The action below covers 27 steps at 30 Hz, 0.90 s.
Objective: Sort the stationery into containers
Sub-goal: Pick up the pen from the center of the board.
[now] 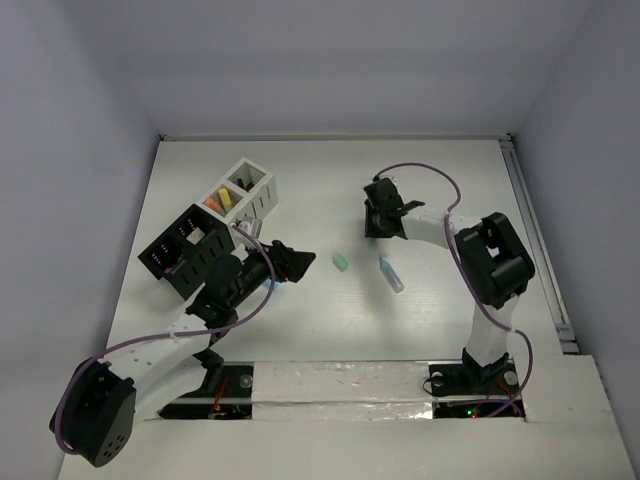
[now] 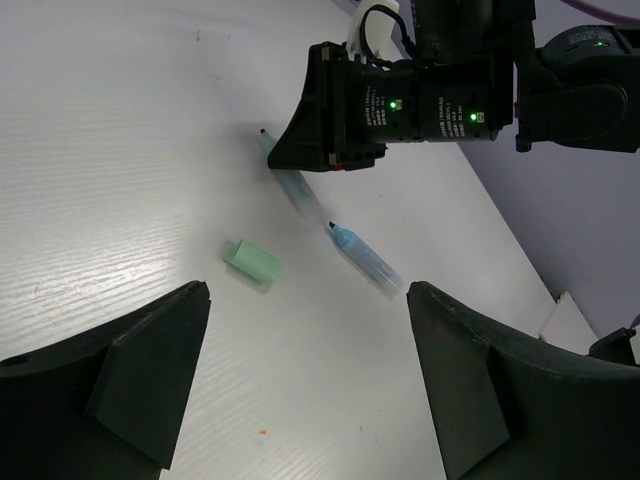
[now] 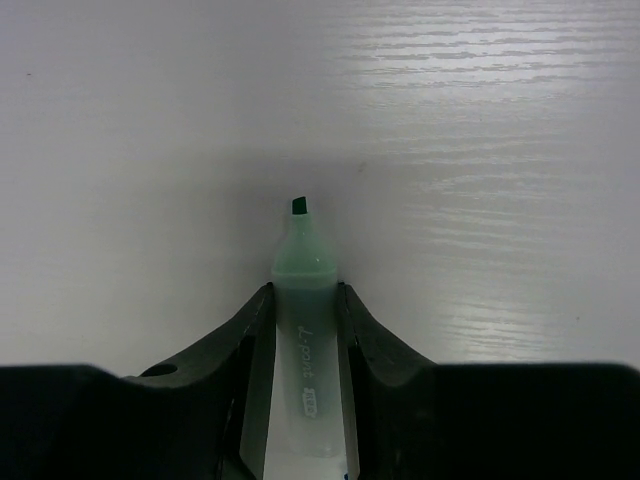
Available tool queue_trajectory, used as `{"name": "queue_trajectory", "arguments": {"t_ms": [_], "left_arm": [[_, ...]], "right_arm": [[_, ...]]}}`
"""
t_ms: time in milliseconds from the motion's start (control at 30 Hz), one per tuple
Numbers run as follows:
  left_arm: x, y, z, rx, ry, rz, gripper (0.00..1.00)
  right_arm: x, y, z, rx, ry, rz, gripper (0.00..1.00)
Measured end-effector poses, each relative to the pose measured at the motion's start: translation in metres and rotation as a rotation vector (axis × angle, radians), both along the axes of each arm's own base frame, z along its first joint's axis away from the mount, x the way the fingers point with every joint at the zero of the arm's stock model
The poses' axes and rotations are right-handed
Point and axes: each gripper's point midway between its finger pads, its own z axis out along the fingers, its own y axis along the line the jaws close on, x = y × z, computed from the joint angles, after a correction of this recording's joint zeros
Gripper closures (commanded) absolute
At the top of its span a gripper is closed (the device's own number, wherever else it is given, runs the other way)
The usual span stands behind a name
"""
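Note:
An uncapped green marker point(image 3: 303, 262) lies on the white table, and my right gripper point(image 3: 305, 292) is shut on its barrel, tip pointing away; its fingers point(image 3: 365, 335) press both sides. In the left wrist view the green marker point(image 2: 291, 186) pokes out from under the right gripper point(image 2: 290, 155). A green cap point(image 2: 252, 263) and a blue marker point(image 2: 365, 260) lie ahead of my open, empty left gripper point(image 2: 308, 295). From above, the green cap point(image 1: 340, 262) sits mid-table between the left gripper point(image 1: 296, 262) and the right gripper point(image 1: 383, 222), and the blue marker in front of the right gripper.
The white container point(image 1: 262, 192) at the back left holds orange and yellow pieces point(image 1: 218, 200). The black container point(image 1: 172, 262) stands just in front of it, close to my left arm. Walls enclose the table at the back and sides.

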Motion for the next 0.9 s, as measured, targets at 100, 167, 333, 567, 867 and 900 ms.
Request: {"name": "queue_trajectory", "arguments": {"t_ms": [100,167,333,567,867,900], "left_arm": [[-0.001,-0.001,0.0,0.004,-0.004,-0.007,0.39],[-0.001,-0.002,-0.001,0.007,-0.006,-0.017,0.46],[-0.002,-0.007,-0.012,0.024,0.02,-0.047,0.53],[-0.003,-0.011,-0.021,0.034,0.044,-0.066,0.28],[-0.002,-0.013,-0.015,0.019,0.019,-0.078,0.34],[-0.002,-0.013,-0.015,0.02,0.019,-0.076,0.35]], "right_arm": [[-0.004,0.006,0.004,0.047,-0.009,0.022,0.95],[-0.011,0.011,0.013,0.101,-0.028,0.042,0.95],[-0.017,0.043,0.079,0.293,-0.177,0.115,0.97],[-0.05,0.121,0.161,0.538,-0.34,0.293,0.97],[-0.089,0.171,0.159,0.616,-0.294,0.404,0.96],[-0.092,0.174,0.158,0.622,-0.289,0.411,0.96]]}}
